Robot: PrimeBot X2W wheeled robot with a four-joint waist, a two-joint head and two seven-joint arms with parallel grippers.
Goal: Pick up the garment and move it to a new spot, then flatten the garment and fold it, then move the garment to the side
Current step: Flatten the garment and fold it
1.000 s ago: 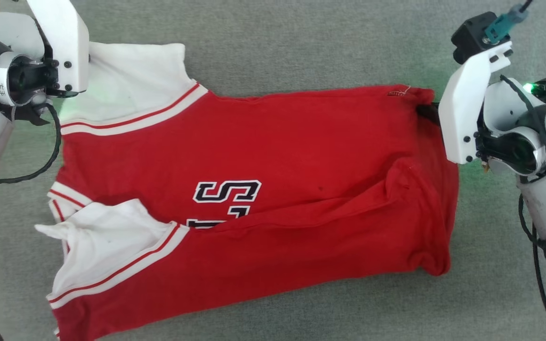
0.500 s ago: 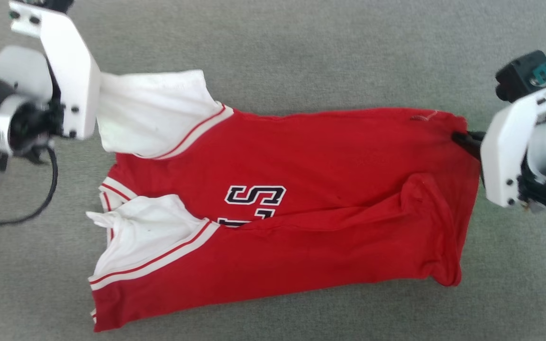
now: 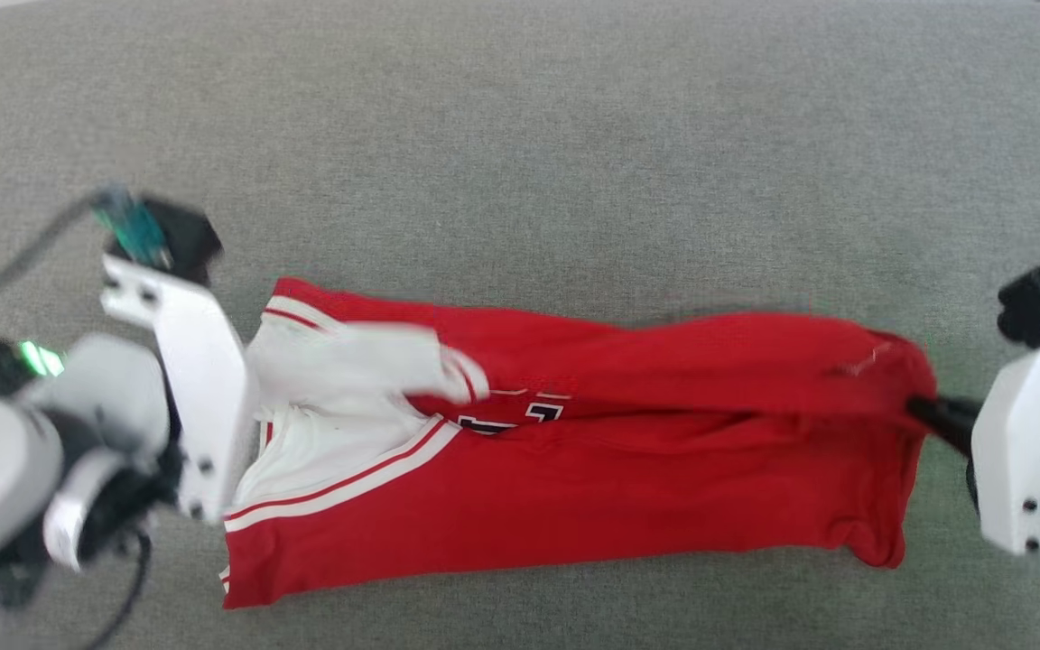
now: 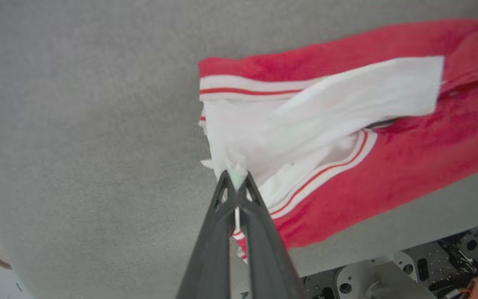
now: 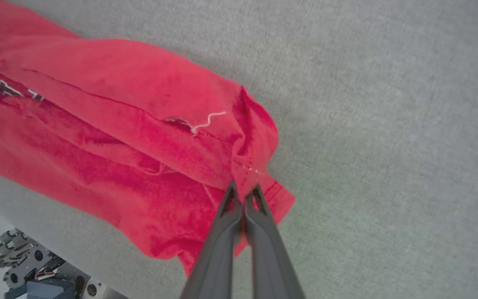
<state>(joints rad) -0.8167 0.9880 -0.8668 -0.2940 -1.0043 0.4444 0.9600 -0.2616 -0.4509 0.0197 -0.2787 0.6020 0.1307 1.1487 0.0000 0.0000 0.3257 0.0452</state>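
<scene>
**Pinching the garment at both ends**

My left fingers [image 4: 235, 189] are clenched on a bunch of white sleeve [image 4: 347, 99] fabric, which fans out from the tips across the red body. My right fingers [image 5: 244, 195] are clamped tight on the red hem corner [image 5: 264, 182] at the far end.

The garment [image 3: 592, 487] lies stretched lengthwise across the grey bench [image 3: 520, 162], collar end toward my left arm and hem toward my right. Its far long edge is doubled over toward me, so a ridge of red cloth runs between my two grips. Only a sliver of the black lettering [image 3: 520, 417] peeks out at the fold. The other sleeve, with its striped trim [image 3: 348, 483], rests flat on the near left part of the shirt. The sleeve I hold looks blurred in the head view.
</scene>
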